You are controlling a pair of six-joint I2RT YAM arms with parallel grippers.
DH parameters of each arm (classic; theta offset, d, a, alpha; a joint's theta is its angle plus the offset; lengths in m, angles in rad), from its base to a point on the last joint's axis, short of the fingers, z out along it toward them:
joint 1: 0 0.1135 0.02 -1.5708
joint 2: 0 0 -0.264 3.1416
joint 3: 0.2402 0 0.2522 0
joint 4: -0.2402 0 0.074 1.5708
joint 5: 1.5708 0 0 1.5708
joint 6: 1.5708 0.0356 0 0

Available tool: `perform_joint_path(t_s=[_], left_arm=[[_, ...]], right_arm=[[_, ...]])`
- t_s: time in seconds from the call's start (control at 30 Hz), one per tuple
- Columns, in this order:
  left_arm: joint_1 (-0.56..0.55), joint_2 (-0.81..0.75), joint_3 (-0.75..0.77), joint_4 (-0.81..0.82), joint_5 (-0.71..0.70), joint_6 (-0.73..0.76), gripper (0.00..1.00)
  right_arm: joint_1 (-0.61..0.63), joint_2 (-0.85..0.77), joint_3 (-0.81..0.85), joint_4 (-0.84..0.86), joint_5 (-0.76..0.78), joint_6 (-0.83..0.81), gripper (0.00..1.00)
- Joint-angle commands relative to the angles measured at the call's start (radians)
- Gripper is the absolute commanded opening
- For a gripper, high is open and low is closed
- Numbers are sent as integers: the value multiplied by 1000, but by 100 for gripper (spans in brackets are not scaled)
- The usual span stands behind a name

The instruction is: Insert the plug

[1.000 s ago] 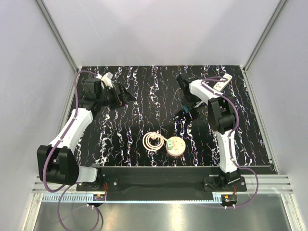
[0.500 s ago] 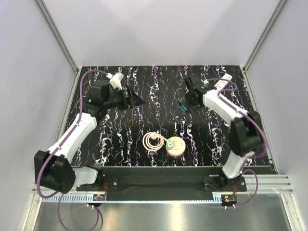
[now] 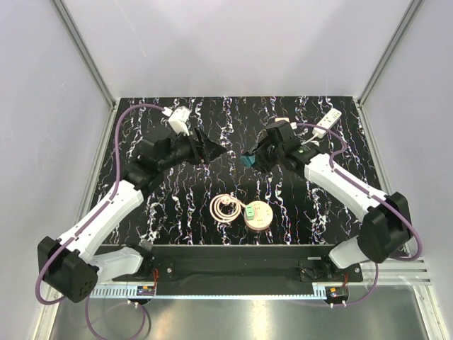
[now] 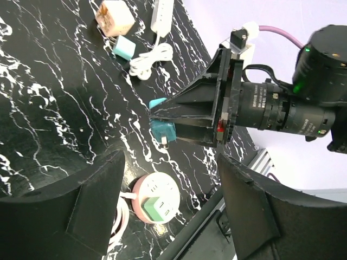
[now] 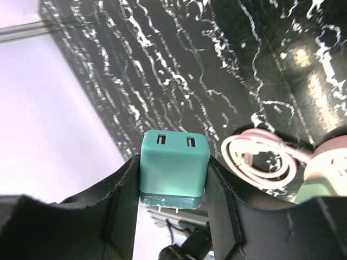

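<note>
While the right claw [image 3: 253, 156] pinches the teal USB charger plug [image 5: 174, 168] by its two flat sides, I read the following from the right wrist view: the two USB ports face toward the camera, and the metal prongs point back toward the base of the claw. From the top view, the plug sits over the middle of the black marbled bench [image 3: 177, 205], behind the round pink socket hub [image 3: 259, 215] and well apart from it. A green adapter [image 3: 253, 210] occupies one position on the hub. A coiled pink cord [image 3: 225, 207] lies just beside the hub on its left.

The left claw [image 3: 211, 150] is spread wide and grips nothing. It points toward the right claw, with the plug between the two.

A white power strip [image 3: 328, 123] lies at the far right of the bench. Near it, the left wrist view shows a beige cube charger [image 4: 115, 17], a pale teal charger [image 4: 123, 47] and a bundled white cable [image 4: 150, 58].
</note>
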Motion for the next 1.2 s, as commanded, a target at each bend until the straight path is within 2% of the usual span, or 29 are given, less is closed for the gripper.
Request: perform_joint_path(t_s=[0.0,0.23,0.57,0.87,1.0,1.17], left_arm=[[-38,8,-9,67,-62,-23,72],[-95,48,-6,106,-93,-43,73],[-147,118,25,106,-127,-56,68],[-165,160,36,146,-137,-64,58],[-167,181,49,150,-139,-66,57],[-168,200,53,164,-133,-67,49]], right_arm=[[13,-83,-28,99,-16,68,0],[42,-97,-42,127,-25,96,0],[65,-114,-57,176,-26,130,0],[79,-114,-62,190,-22,140,0],[85,-113,-64,196,-26,144,0],[88,-116,-71,199,-22,145,0]])
